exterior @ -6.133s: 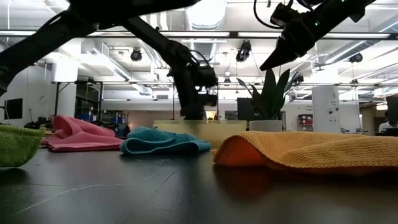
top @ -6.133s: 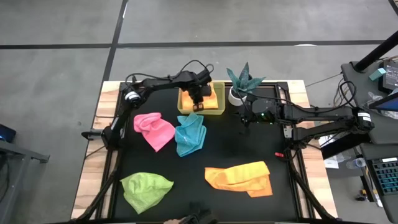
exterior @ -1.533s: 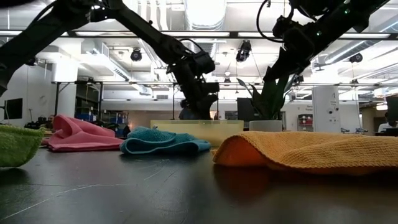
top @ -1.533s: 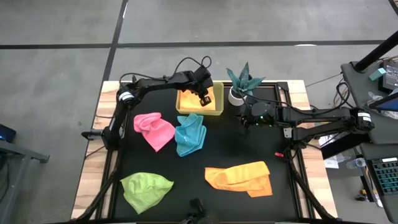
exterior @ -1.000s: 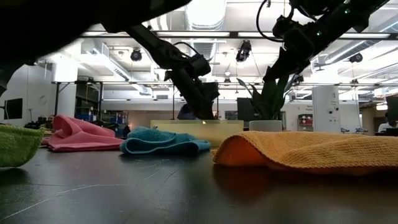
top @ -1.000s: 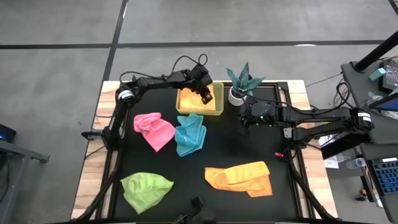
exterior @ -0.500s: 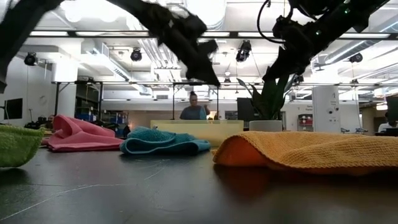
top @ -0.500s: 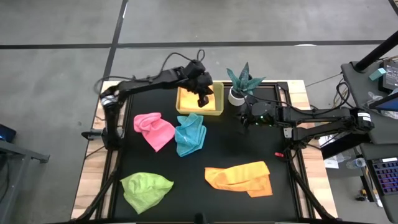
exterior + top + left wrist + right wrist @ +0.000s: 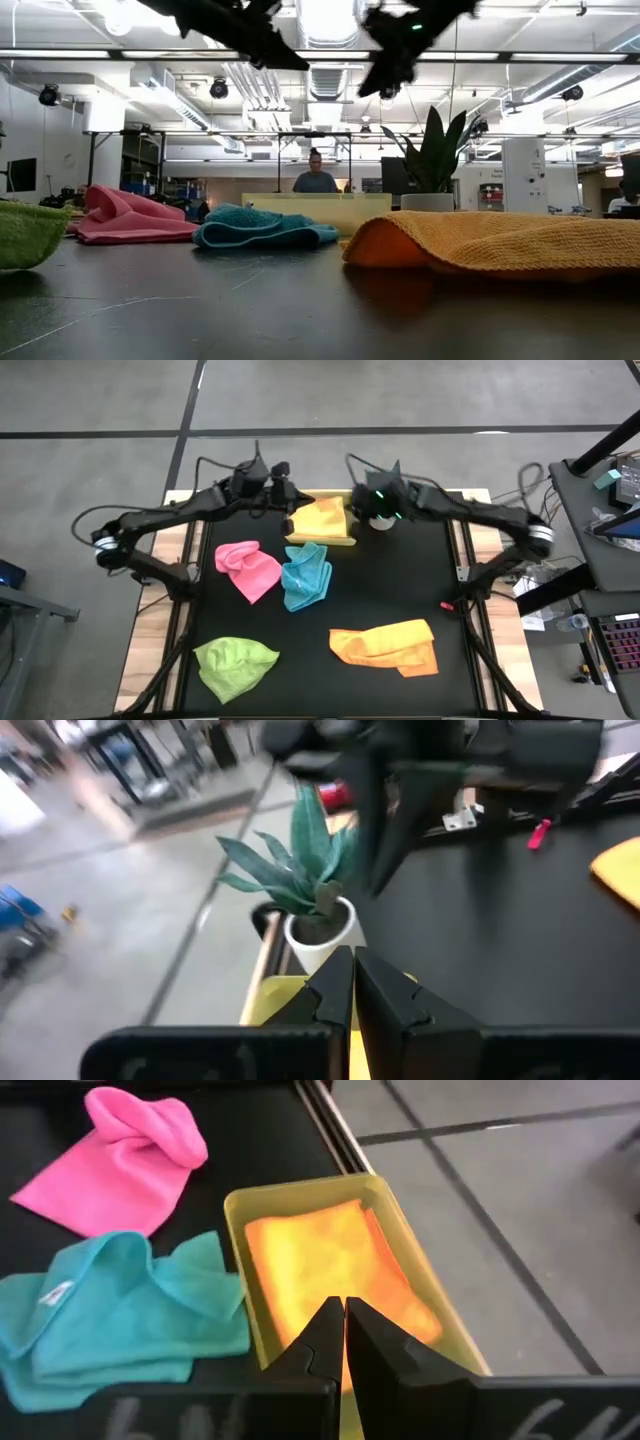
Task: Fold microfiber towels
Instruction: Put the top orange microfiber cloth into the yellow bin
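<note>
One orange towel (image 9: pixel 335 1275) lies folded in the tray (image 9: pixel 240 1215), four towels remain crumpled on the table (image 9: pixel 400 590), and both the left gripper (image 9: pixel 350 982) and right gripper (image 9: pixel 343 1330) hover pinched together, empty.

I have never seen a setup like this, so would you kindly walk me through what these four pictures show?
It is a robot with two dark arms at a black table, each ending in a two-finger gripper. One picture looks straight down, one looks level across the tabletop, and two come from cameras on the wrists. Both grippers are shut and hold nothing. The left gripper and right gripper hang raised at the far edge, on either side of a yellow tray with an orange towel in it. Loose on the table lie a pink towel, a blue towel, a green towel and a second orange towel. A small potted plant stands beside the tray.
</note>
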